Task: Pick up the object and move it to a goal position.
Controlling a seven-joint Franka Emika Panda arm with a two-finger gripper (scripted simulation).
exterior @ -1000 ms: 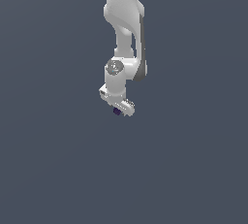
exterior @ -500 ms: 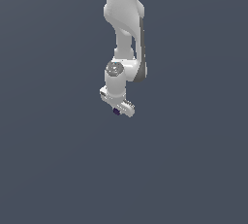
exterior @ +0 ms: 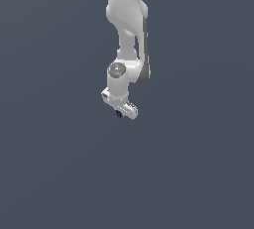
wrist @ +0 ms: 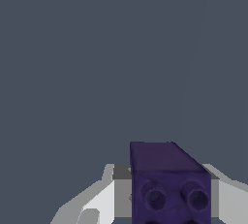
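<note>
The object (wrist: 167,182) is a dark purple block with round studs on its near face. In the wrist view it fills the space between my white fingers (wrist: 99,201), and they press on both of its sides. In the exterior view the object (exterior: 119,113) is only a tiny purple speck under the white hand. My gripper (exterior: 119,112) hangs from the white arm in the middle of the exterior view, shut on the object and held off the grey ground.
A plain grey-blue surface (exterior: 59,173) fills everything around the arm. The white arm (exterior: 128,20) comes down from the upper edge of the exterior view. No goal mark shows in either view.
The arm and the held object have shifted very slightly; otherwise nothing has visibly changed.
</note>
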